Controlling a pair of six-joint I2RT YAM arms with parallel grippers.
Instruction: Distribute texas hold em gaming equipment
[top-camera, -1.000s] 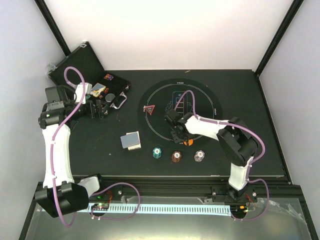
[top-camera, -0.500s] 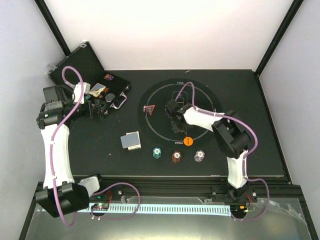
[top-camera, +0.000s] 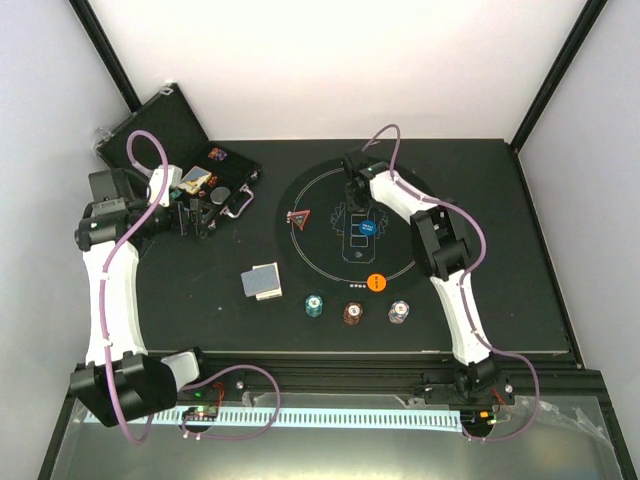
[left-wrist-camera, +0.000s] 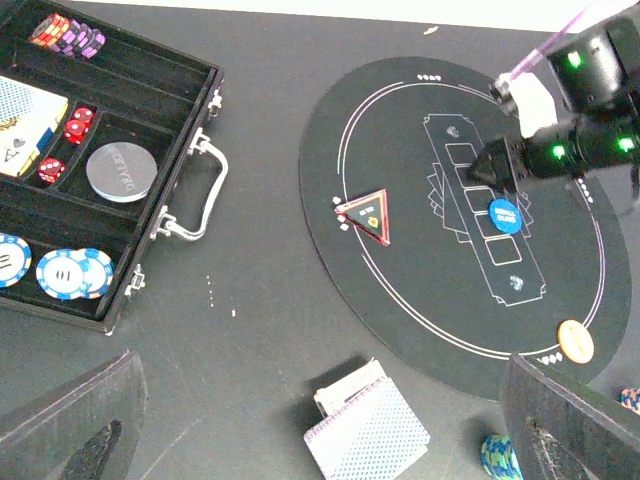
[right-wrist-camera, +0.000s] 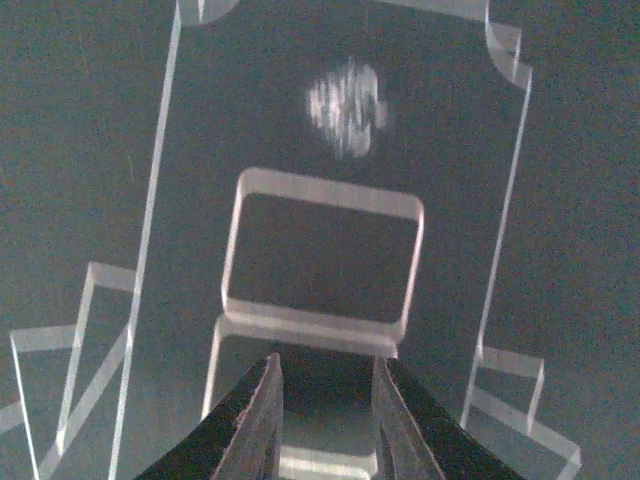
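On the round mat (top-camera: 400, 190) lie a red triangle marker (top-camera: 298, 218), a blue disc (top-camera: 368, 227) and an orange disc (top-camera: 376, 283). My right gripper (top-camera: 352, 192) hovers low over the mat's far part, just beyond the blue disc. In the right wrist view it (right-wrist-camera: 325, 375) is slightly open and empty over printed outlines. A stack of grey-blue-backed cards (top-camera: 262, 281) lies left of the mat. Teal (top-camera: 315, 304), brown-red (top-camera: 353, 314) and white-grey (top-camera: 399, 313) chip stacks stand in front. My left gripper (top-camera: 200, 218) is wide open and empty beside the case, with the cards (left-wrist-camera: 368, 428) below it.
The open black case (top-camera: 160, 125) stands at the back left. It holds chips (left-wrist-camera: 62, 272), red dice (left-wrist-camera: 78, 123), a grey disc (left-wrist-camera: 120, 172) and a card deck (left-wrist-camera: 25, 110). Its handle (left-wrist-camera: 185, 195) faces the mat. Walls enclose the table on three sides.
My right gripper has left the orange disc at the mat's near edge and moved to the mat's far side. The blue disc now shows uncovered. The left arm has barely moved.
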